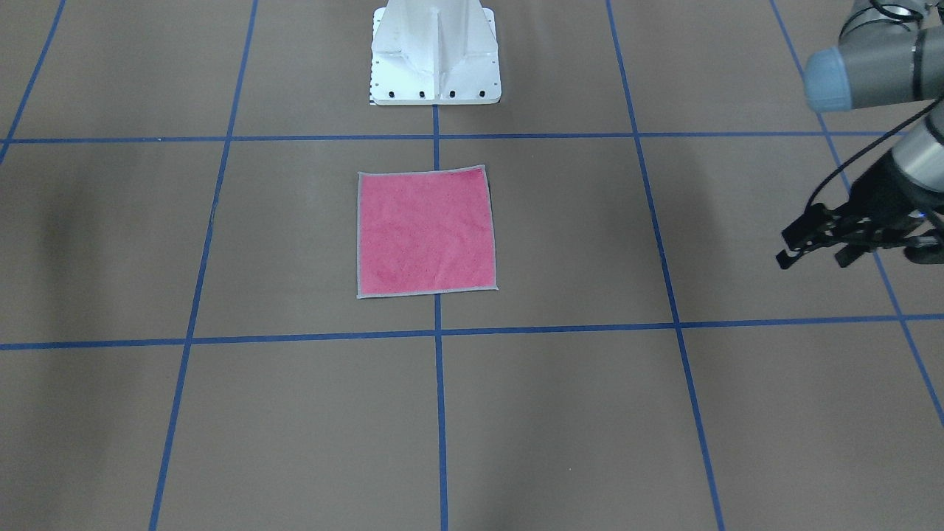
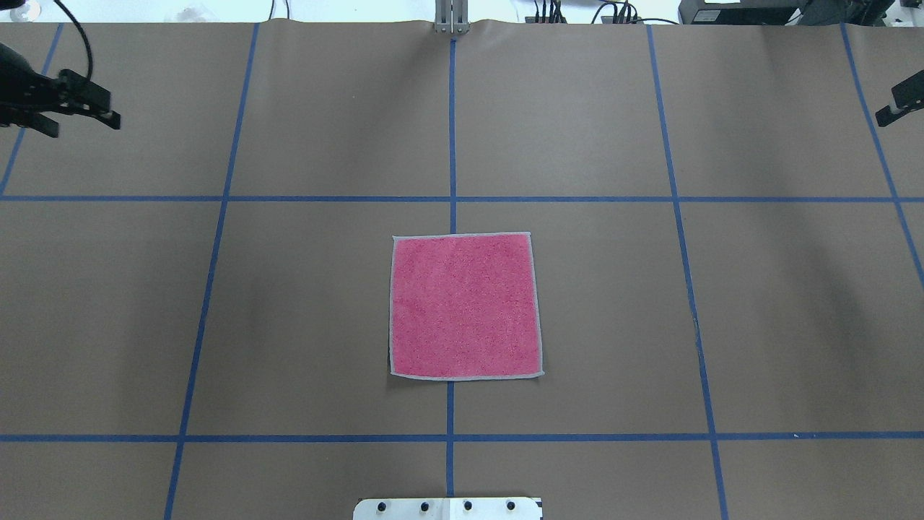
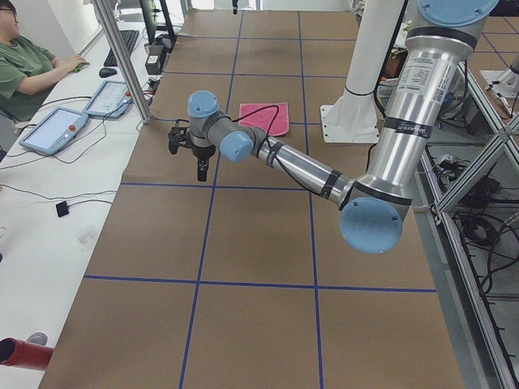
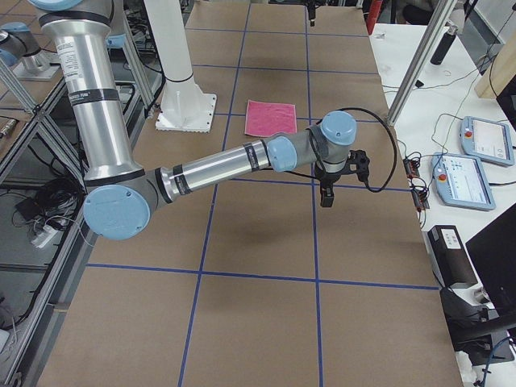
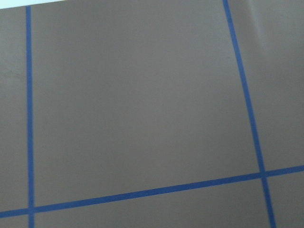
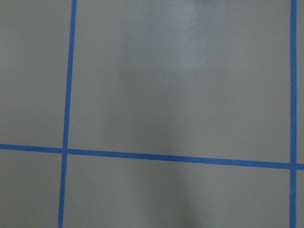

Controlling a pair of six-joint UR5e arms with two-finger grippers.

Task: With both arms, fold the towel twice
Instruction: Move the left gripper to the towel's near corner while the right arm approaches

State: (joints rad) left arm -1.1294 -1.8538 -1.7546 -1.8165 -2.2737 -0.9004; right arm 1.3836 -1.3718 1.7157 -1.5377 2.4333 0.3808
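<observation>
You had the towel [image 2: 465,305] lying flat, pink side up, at the middle of the brown table [image 2: 325,325], across the centre tape line [image 2: 452,130]. Your left gripper [image 1: 815,257] hung well off to one side, fingers spread, holding nothing. Your right gripper [image 2: 894,107] sat at the opposite edge; it was wide open.

brown worktop [image 2: 325,325], wide and flat, cut into big squares by blue tape lines [image 2: 325,198]. in the middle, spread out flat with the pink side up, a small square towel [image 2: 465,305] with a light grey edge, lying right over one blue line. near the towel on the robot's side, not touching it, a white base [image 1: 435,66] with black bolts along its edge.
</observation>
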